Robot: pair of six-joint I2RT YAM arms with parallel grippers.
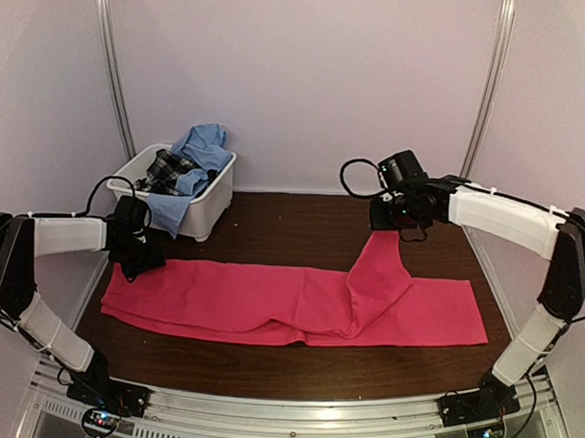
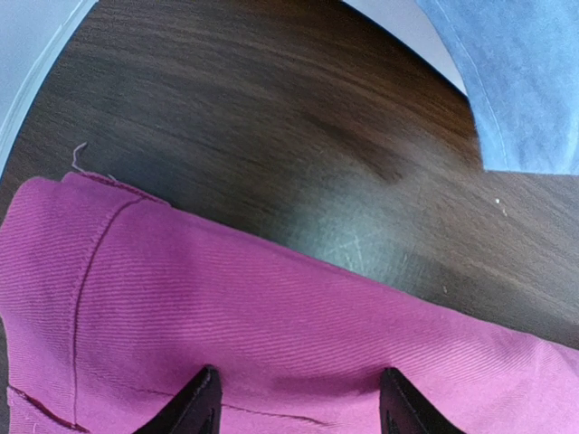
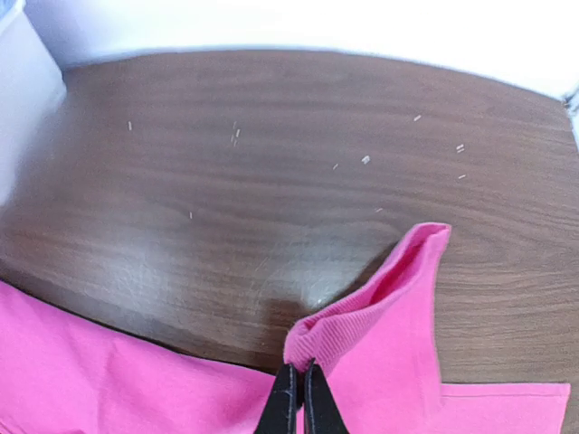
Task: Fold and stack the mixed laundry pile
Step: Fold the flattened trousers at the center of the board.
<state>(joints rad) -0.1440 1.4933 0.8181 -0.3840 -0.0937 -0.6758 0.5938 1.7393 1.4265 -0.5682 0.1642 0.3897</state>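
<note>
**YAM pair: hardware look**

Both are wearing white shells on the long links, left arm (image 1: pixel 69 235) and right arm (image 1: pixel 504 219); joints and wrists are showing black. Black cables (image 1: pixel 357 173) are looping off each wrist. Left gripper (image 2: pixel 298 411) and right gripper (image 3: pixel 300 384) are showing black fingers. Black bases (image 1: pixel 99 390) are sitting on a silver rail (image 1: pixel 295 426).

We can read no text, label, brand, number or sign in any of the views; the pink-red cloth (image 1: pixel 270 300), the white tub (image 1: pixel 208 208) and the dark table (image 1: pixel 292 229) show us no lettering we can make out
</note>
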